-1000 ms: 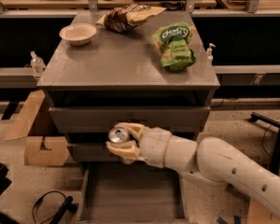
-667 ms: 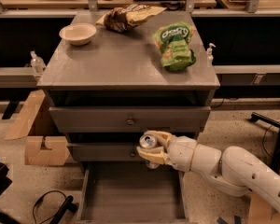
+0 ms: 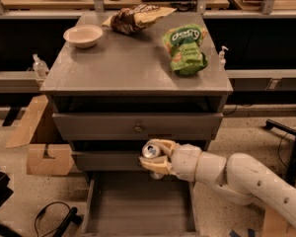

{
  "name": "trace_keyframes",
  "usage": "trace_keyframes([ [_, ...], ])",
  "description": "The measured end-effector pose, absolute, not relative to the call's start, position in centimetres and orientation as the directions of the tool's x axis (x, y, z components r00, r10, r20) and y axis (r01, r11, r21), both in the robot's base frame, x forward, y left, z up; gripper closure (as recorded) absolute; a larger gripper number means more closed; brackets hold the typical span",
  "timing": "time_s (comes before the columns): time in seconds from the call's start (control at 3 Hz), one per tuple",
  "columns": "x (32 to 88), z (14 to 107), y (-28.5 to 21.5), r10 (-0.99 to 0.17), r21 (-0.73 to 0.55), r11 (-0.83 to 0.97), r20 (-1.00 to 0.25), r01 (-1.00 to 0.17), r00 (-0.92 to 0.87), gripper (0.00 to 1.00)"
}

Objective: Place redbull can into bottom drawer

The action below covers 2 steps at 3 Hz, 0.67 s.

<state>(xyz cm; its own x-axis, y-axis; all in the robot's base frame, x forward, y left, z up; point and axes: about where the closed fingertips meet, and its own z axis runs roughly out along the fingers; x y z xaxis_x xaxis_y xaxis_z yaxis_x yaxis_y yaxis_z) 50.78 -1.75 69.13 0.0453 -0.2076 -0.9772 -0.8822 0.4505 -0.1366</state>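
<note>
The redbull can (image 3: 150,150) shows its shiny silver top and is held in my gripper (image 3: 155,157), whose tan fingers (image 3: 160,144) are shut around it. The white arm comes in from the lower right. The can hangs in front of the middle drawer, above the back of the bottom drawer (image 3: 138,206). That drawer is pulled out and open, a wide shallow grey tray with nothing seen in it.
On the grey cabinet top (image 3: 123,65) are a white bowl (image 3: 83,35), a brown chip bag (image 3: 135,19) and a green chip bag (image 3: 186,48). Cardboard (image 3: 37,142) lies at the left. Cables (image 3: 54,218) lie on the floor at lower left.
The gripper with the can moved right from the cabinet's left-centre, then shifted a little back towards the centre. It stays just above the open bottom drawer.
</note>
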Motion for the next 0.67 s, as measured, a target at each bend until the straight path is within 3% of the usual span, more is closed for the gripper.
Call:
trace_keyframes([
  [0.67,52.8,54.3,3.1,-0.144,-0.108,0.312,-0.987,-0.944,0.065,1.00],
])
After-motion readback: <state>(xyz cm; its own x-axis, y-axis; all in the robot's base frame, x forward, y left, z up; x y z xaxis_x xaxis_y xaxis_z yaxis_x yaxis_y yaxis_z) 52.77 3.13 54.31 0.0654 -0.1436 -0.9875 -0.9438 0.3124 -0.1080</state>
